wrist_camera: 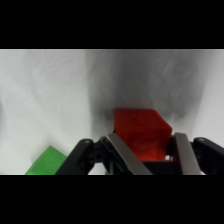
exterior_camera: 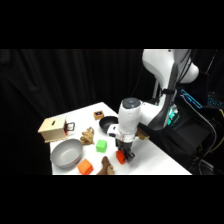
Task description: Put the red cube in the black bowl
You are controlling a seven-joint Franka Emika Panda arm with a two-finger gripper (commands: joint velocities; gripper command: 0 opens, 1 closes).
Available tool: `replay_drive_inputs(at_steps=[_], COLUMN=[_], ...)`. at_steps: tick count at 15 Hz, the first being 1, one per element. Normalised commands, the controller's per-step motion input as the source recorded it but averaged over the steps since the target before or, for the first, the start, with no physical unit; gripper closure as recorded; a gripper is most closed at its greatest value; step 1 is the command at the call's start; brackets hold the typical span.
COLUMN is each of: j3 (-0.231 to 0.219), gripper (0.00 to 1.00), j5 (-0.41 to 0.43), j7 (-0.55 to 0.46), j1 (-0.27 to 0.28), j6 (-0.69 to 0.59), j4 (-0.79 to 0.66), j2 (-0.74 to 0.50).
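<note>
1. Red, small cube (wrist_camera: 140, 134) sits on the white table (wrist_camera: 45, 90) between the gripper's (wrist_camera: 150, 156) spread fingers (wrist_camera: 122, 155), ungrasped.
2. Closing off-centre could twist or squirt it out.
3. Nearby green cube (wrist_camera: 47, 161) might get nudged.
4. Glossy black bowl (exterior_camera: 107, 122) lies behind the arm.

The table (exterior_camera: 165, 162) fills the frame's lower middle. The box (exterior_camera: 52, 129) sits at left, the big bowl (exterior_camera: 66, 153) below it. The small bowl (exterior_camera: 108, 123) lies upper centre. The green cube (exterior_camera: 102, 146) is central; the orange cube (exterior_camera: 85, 167) lower left. The red cube (wrist_camera: 141, 132) sits right of centre, between the gripper (wrist_camera: 150, 155) fingers.
</note>
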Motion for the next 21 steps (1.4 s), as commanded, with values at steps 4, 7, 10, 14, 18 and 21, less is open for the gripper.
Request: replay_drive_inputs(at_steps=[4, 7, 10, 14, 18, 21], j3=[-0.056, -0.035, 0.017, 0.088, 0.135, 0.146], gripper=[0.75, 0.77, 0.77, 0.77, 0.77, 0.77], j5=[-0.012, -0.028, -0.059, -0.074, -0.073, -0.042], j7=[0.09, 0.08, 0.08, 0.07, 0.04, 0.00], j1=[0.100, 0.064, -0.007, -0.088, -0.151, -0.187], j6=[-0.14, -0.31, -0.35, -0.35, -0.37, -0.30], j4=[0.02, 0.01, 0.04, 0.06, 0.09, 0.08], j2=[-0.16, -0.30, -0.28, -0.28, -0.28, -0.21])
